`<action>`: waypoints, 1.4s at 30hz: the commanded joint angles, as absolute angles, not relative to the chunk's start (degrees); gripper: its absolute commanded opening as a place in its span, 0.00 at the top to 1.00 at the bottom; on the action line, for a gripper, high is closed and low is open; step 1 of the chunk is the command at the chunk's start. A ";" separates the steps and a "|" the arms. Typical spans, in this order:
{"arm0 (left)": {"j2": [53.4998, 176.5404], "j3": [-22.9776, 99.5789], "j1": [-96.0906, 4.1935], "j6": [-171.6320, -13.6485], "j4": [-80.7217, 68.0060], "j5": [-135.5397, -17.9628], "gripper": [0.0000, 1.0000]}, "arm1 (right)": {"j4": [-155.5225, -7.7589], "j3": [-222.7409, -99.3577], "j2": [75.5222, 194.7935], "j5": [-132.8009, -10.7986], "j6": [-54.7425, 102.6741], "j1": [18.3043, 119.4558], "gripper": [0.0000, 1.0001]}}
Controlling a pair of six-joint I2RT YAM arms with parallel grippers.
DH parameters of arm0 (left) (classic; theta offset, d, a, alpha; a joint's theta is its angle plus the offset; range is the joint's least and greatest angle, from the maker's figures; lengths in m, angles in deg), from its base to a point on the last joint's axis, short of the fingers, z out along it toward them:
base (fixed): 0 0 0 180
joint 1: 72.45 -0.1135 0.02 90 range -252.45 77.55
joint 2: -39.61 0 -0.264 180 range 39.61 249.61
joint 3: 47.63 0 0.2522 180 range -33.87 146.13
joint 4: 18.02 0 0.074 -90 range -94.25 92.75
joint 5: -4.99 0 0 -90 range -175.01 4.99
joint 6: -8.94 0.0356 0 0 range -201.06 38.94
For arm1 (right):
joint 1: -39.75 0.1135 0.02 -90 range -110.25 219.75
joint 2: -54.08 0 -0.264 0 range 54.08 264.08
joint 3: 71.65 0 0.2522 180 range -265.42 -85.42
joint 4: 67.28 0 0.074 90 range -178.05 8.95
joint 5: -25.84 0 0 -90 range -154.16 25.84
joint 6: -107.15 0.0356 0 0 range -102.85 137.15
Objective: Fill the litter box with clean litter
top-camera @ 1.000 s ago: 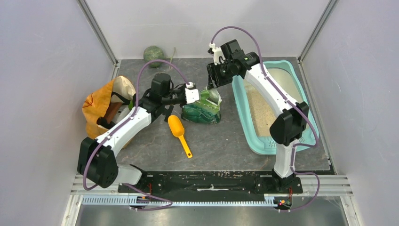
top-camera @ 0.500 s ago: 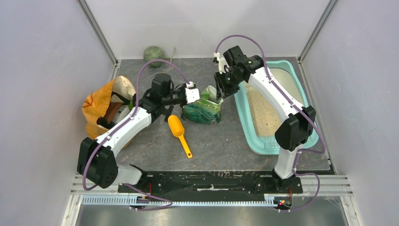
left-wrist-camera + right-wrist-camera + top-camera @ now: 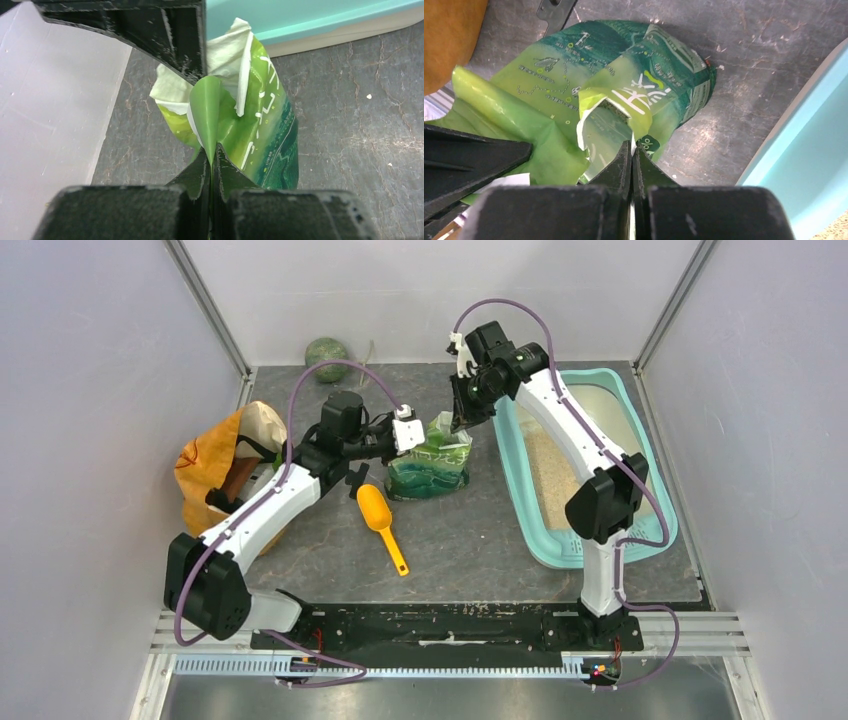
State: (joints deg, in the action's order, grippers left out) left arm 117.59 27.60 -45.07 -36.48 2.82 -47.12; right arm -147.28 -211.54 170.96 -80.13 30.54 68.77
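Pouch (image 3: 430, 468) stands mouth-up just left of the box (image 3: 512, 468). The left end effector (image 3: 210, 150) and right end effector (image 3: 631, 150) each pinch its top edge. The box's long axis runs near-to-far, and litter (image 3: 550, 475) seemingly covers its floor.

In your top view: orange sack (image 3: 213, 468) at 9 o'clock, slumped. Orange scoop (image 3: 379, 517) lies near centre, handle toward 5 o'clock. Round green ball (image 3: 326, 353) at 11 o'clock, far back.
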 commanded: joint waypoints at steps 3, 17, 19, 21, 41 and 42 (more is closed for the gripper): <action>118.71 30.14 -43.96 -38.78 3.83 -44.26 0.98 | -139.79 -203.54 163.89 -88.34 34.48 69.96 1.00; 124.93 37.60 -43.53 -40.85 -0.86 -39.51 0.98 | -125.34 -199.10 159.35 -94.98 47.68 69.69 1.00; 123.26 38.63 -43.53 -38.90 0.49 -39.44 0.98 | -124.78 -200.53 158.59 -94.66 46.77 68.17 1.00; 121.77 39.48 -43.62 -37.45 2.04 -39.80 0.98 | -124.75 -202.09 158.24 -94.69 46.52 67.00 1.00; 119.73 31.70 -44.19 -34.49 9.46 -42.36 0.81 | -123.89 -189.02 156.21 -90.83 40.22 66.65 1.00; 119.31 32.30 -44.23 -35.21 9.39 -42.96 0.72 | -124.08 -190.07 156.29 -91.05 40.35 66.65 0.94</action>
